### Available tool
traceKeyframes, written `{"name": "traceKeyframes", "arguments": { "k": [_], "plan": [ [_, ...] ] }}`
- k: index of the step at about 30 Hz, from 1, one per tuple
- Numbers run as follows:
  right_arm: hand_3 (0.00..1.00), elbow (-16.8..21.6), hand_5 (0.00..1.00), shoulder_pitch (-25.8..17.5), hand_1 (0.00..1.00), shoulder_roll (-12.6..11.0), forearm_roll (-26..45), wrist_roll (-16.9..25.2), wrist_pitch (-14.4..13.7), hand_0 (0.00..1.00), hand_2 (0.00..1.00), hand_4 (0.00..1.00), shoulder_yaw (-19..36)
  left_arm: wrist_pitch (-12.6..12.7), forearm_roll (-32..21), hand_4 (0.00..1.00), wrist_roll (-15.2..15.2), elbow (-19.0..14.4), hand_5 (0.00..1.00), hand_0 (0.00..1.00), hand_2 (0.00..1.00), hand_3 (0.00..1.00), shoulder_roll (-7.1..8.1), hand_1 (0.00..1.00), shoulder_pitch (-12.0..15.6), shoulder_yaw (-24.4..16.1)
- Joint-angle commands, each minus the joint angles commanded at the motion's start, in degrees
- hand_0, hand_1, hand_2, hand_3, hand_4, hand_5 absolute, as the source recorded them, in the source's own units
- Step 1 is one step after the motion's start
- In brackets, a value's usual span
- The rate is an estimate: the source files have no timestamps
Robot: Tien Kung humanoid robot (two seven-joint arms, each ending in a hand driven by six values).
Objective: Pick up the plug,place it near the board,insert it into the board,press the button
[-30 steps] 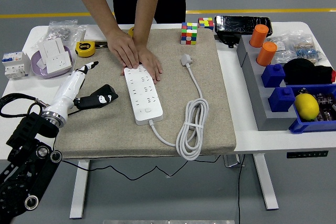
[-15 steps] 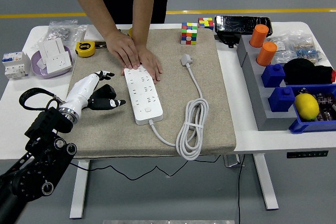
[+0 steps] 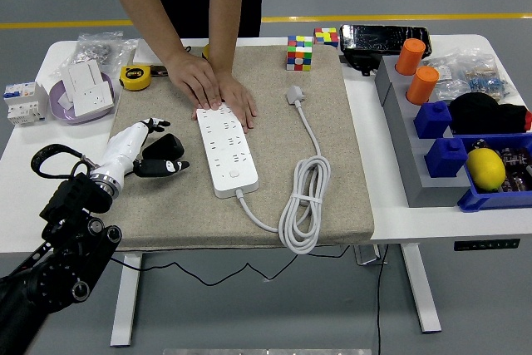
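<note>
A white power strip (image 3: 224, 149) lies lengthwise on the beige mat (image 3: 166, 205), its button near the front end. A person's two hands (image 3: 212, 91) press down on its far end. The white plug (image 3: 294, 95) lies loose on the mat to the right, and its cable runs down to a bundled coil (image 3: 304, 205). My left hand (image 3: 154, 151), white with black fingers, hovers over the mat just left of the strip, fingers loosely spread and holding nothing. It is right at the black plug, which lies between its thumb and fingers. My right hand is out of view.
A yellow tape measure (image 3: 134, 77), a purple bowl with a white socket (image 3: 83, 96) and a breaker (image 3: 23, 102) sit at the left. Cube puzzles (image 3: 300, 51) stand behind the mat. Grey rack with orange cylinders (image 3: 416, 72), blue bins and a lemon (image 3: 485, 169) fill the right.
My left arm swung in toward the strip, then the hand drew back slightly left and its fingers closed in a little. The person's hands, plug and strip stayed put.
</note>
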Motion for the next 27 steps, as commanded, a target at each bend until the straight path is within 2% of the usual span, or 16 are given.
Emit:
{"name": "traceKeyframes", "arguments": {
  "k": [4,5,10,11,22,23,27],
  "plan": [
    [0.788,0.0,0.916,0.0,0.762,0.02,0.08,0.02,-0.01,0.848,0.753,0.998,-0.06,0.47,0.41,0.998,-0.27,1.13,0.303,0.773,0.817,0.807,-0.18,0.824,-0.52,-0.36],
    [0.788,0.0,0.914,-0.01,0.762,0.02,0.06,0.01,-0.01,0.848,0.753,0.998,-0.05,0.57,0.46,0.998,-0.35,1.37,0.294,0.768,0.747,0.74,-0.22,0.792,-0.62,-0.45],
    [0.788,0.0,0.914,-0.06,0.762,0.02,0.09,-0.02,0.0,0.848,0.753,0.998,-0.06,0.76,0.87,0.998,-0.51,2.23,0.294,0.768,0.747,0.74,-0.31,0.792,-0.95,-0.57],
    [0.788,0.0,0.913,-0.07,0.761,0.02,0.12,0.0,-0.01,0.849,0.753,0.998,-0.09,0.75,0.99,0.998,-0.52,2.52,0.287,0.765,0.723,0.697,-0.33,0.787,-1.04,-0.65],
    [0.788,0.0,0.911,0.16,0.761,0.04,0.34,0.02,-0.04,0.849,0.753,0.998,-0.06,0.83,1.62,0.998,-0.75,4.32,0.284,0.763,0.703,0.678,-0.36,0.785,-1.97,-1.44],
    [0.788,0.0,0.912,0.19,0.761,0.04,0.39,0.01,-0.05,0.849,0.753,0.998,-0.07,0.83,1.65,0.998,-0.77,4.44,0.283,0.757,0.69,0.637,-0.35,0.774,-2.06,-1.48],
    [0.788,0.0,0.912,0.26,0.761,-0.01,0.52,0.03,-0.09,0.849,0.753,0.998,-0.1,0.74,1.99,0.998,-0.75,4.7,0.283,0.757,0.69,0.637,-0.37,0.774,-2.31,-1.69]
  ]
}}
